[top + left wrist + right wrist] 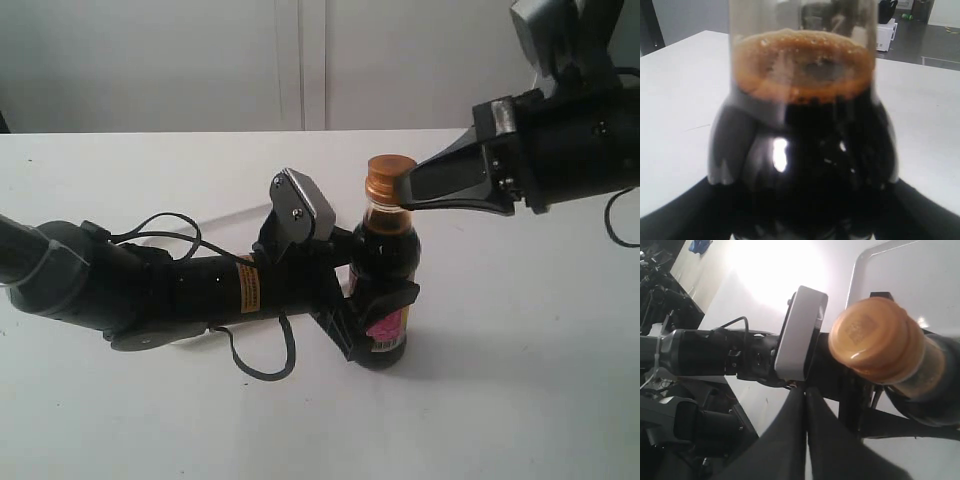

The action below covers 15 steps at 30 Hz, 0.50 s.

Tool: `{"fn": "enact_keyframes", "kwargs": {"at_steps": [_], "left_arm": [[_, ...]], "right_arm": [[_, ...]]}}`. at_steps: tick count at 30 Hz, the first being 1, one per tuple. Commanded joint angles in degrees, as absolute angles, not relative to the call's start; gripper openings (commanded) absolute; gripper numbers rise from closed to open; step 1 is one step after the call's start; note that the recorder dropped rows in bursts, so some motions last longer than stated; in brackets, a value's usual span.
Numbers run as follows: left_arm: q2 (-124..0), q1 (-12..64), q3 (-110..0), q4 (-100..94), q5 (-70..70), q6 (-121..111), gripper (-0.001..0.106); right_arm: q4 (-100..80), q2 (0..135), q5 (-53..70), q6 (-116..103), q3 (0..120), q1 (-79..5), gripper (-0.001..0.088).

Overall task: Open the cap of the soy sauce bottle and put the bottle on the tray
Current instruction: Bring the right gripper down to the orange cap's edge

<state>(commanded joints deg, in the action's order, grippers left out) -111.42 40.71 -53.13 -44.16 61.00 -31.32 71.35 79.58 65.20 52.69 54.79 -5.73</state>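
Standing upright on the white table (500, 400), the soy sauce bottle (390, 245) is clamped low around its body by the left gripper (380, 318) — that arm lies almost flat along the tabletop. The right gripper (405, 193) has its fingers pressed together with nothing between them, tips at the side of the cap (386, 176), whose lid is down. Beyond the bottle, the tray (855, 275) shows a corner of its rim and part of its flat inside.

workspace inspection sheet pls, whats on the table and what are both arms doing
surface: white table
job's things: soy sauce bottle upright on the table, cap closed; tray partly in view beyond it
clutter: nothing seen
end effectors: left end effector shut on the bottle's body; right end effector shut, tips against the cap's side
cables: black cable looped on the table by the left arm
surroundings: white wall
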Motion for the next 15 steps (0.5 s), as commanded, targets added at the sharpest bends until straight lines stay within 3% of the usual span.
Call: {"fn": "enact_keyframes", "kwargs": {"at_steps": [15], "left_arm": [[-111.4, 40.7, -53.1, -43.9, 60.3, -31.5, 0.0]], "right_arm": [[71.7, 79.6, 56.6, 51.6, 54.8, -8.3, 0.0]]}}
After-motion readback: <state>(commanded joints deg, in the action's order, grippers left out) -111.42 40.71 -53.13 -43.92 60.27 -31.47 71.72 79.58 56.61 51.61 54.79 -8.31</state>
